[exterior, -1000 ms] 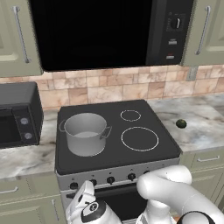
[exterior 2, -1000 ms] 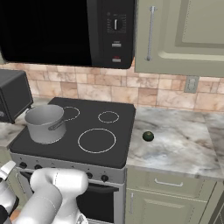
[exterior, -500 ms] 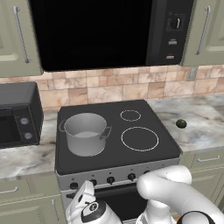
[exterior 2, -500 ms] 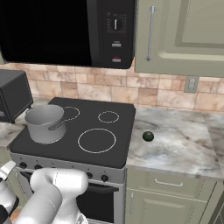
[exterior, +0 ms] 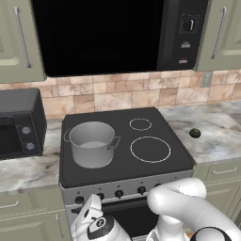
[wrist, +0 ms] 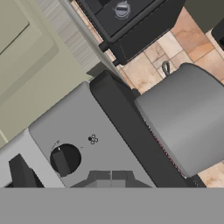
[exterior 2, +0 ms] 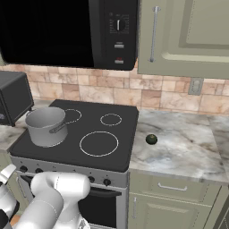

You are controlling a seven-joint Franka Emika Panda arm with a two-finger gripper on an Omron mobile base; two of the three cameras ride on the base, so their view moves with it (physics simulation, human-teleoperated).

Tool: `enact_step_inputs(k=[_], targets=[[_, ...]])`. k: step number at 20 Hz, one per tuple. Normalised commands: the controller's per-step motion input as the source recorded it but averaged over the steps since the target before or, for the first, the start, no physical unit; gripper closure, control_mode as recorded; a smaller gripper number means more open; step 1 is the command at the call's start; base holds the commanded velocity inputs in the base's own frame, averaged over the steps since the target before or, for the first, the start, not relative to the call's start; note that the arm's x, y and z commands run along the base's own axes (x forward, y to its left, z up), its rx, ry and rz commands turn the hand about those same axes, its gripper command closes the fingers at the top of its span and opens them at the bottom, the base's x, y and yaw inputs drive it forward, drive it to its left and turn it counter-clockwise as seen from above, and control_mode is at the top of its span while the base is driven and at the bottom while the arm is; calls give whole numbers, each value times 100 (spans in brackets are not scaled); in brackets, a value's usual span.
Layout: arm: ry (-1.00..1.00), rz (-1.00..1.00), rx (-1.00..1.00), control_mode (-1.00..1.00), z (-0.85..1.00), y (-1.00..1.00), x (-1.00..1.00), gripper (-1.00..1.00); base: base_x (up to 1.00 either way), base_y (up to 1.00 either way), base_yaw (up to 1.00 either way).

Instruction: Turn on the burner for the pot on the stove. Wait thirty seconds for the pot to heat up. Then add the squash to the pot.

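Observation:
The grey steel pot (exterior: 92, 143) (exterior 2: 46, 126) stands on the front left of the black glass stove (exterior: 155, 167) (exterior 2: 125, 134) and hides the burner beneath it. In the hand view the pot (wrist: 186, 118) is at the right, with a thin reddish line along its base. The dark green squash (exterior: 195, 133) (exterior 2: 151, 139) lies on the marble counter right of the stove. My gripper (wrist: 110, 176) is shut and holds nothing, just below the silver front panel (wrist: 65, 127), beside a black knob (wrist: 64, 159). From the base views the gripper (exterior: 92, 203) (exterior 2: 8, 172) sits low at the stove's front left.
A row of black knobs (exterior: 119, 193) runs along the stove front. A black toaster oven (exterior: 19, 127) (wrist: 127, 17) stands left of the stove, with a microwave (exterior: 117, 33) above. Two white rings (exterior: 149, 149) mark the right side of the cooktop. Cabinet drawers (exterior 2: 174, 188) lie below the counter.

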Motion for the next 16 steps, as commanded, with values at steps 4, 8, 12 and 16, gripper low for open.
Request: enact_step_inputs(k=[4, 8, 12, 16], targets=[[0, 0, 0, -100, 0, 0, 0, 100, 0, 0, 0], [0, 0, 0, -100, 0, 0, 0, 100, 0, 0, 0], [0, 0, 0, -100, 0, 0, 0, 100, 0, 0, 0], [0, 0, 0, -100, 0, 0, 0, 100, 0, 0, 0]])
